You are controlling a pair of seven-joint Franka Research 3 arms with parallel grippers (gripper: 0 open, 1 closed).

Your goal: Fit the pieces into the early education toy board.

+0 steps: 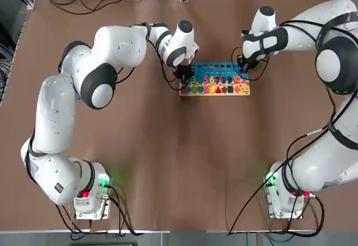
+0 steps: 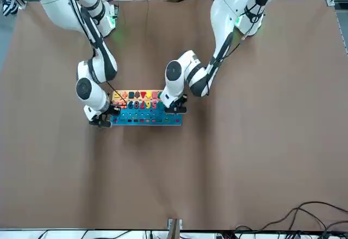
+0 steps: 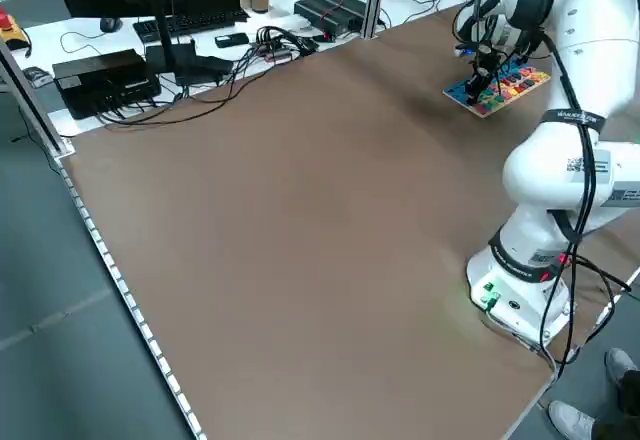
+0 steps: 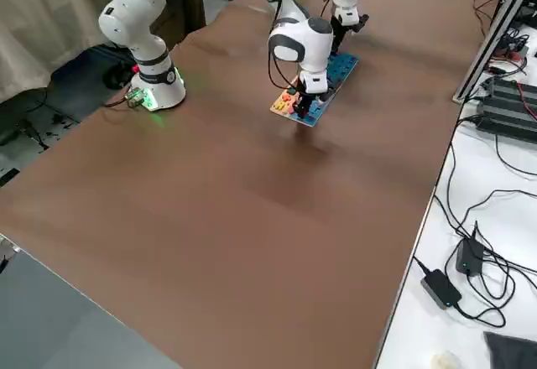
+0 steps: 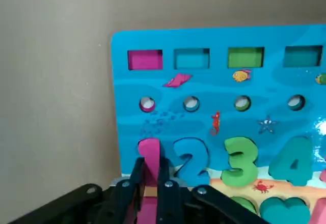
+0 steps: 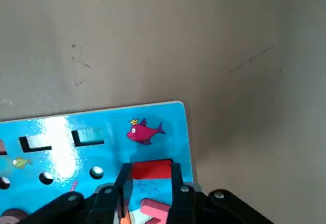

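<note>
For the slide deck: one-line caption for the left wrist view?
Left gripper shut on the pink number-one piece, at the corner of the blue toy board beside the blue 2.

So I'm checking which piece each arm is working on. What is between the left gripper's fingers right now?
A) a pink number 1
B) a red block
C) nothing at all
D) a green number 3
A: in the left wrist view the left gripper is shut on the pink number 1, standing beside the blue 2 at the end of the toy board.
</note>
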